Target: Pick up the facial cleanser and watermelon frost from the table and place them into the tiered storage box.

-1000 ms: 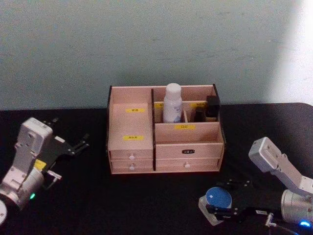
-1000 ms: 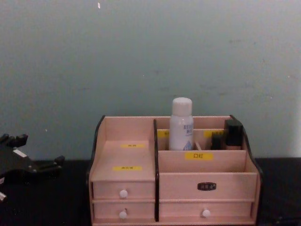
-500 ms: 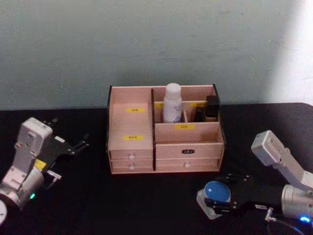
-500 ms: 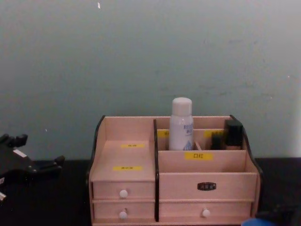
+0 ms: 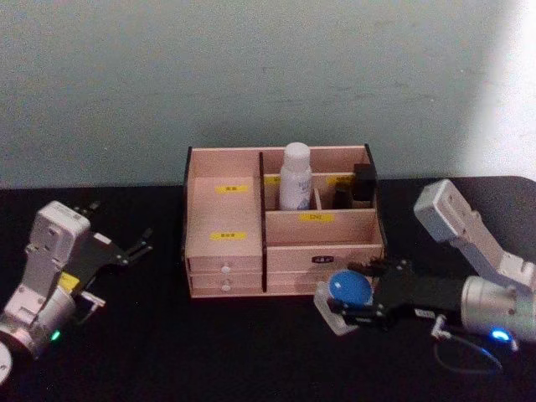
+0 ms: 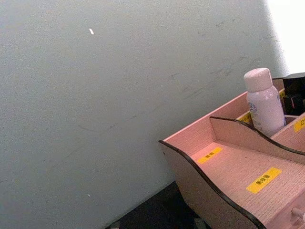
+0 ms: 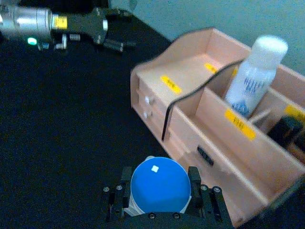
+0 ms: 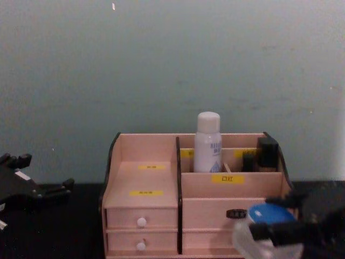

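Observation:
The tiered storage box [image 5: 224, 251] of pinkish wood stands at the table's middle. Upright in its back compartment is the facial cleanser [image 5: 295, 176], a white bottle, also seen in the chest view [image 8: 207, 141] and both wrist views [image 6: 263, 100] [image 7: 255, 75]. My right gripper [image 5: 345, 302] is shut on the watermelon frost [image 5: 349, 291], a clear jar with a blue lid [image 7: 159, 186], held off the table just in front of the box's right drawers [image 8: 268, 222]. My left gripper [image 5: 134, 244] is parked at the far left, fingers open, holding nothing.
A dark item [image 5: 363, 184] stands in the box's back right compartment. The table [image 5: 209, 352] is black, and a pale wall rises behind the box. Small drawers with white knobs [image 8: 141, 222] face me.
My right gripper has lifted the jar from the front of the table and carried it up and left toward the box's front. The left arm has not moved.

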